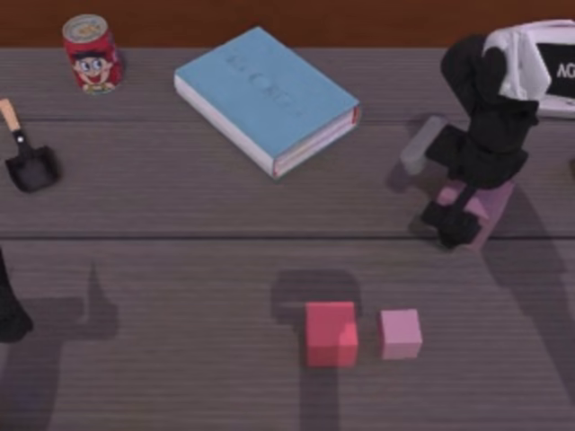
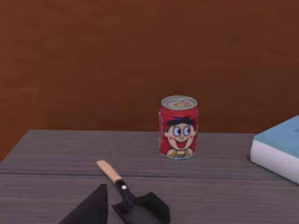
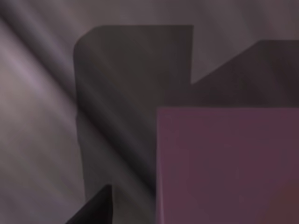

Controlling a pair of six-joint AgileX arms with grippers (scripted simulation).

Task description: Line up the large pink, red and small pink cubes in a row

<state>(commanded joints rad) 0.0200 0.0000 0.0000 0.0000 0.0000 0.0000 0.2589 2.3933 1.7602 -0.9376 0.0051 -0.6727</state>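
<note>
At the far left edge of the top view my left arm [image 1: 11,314] sits parked; I cannot tell how its fingers stand. Upper left holds one black shovel [image 1: 31,166] with a wooden handle and one red printed can [image 1: 91,54], then one blue book [image 1: 267,97] lying tilted near the back edge. Three cubes in all: the red cube [image 1: 331,333] and the small pink cube [image 1: 400,333] sit just beside each other, apart, at lower centre, with bare table to their left and right. At right, my right gripper [image 1: 458,220] is down over the large pink cube [image 1: 490,205]; whether it is clamped I cannot tell.
</note>
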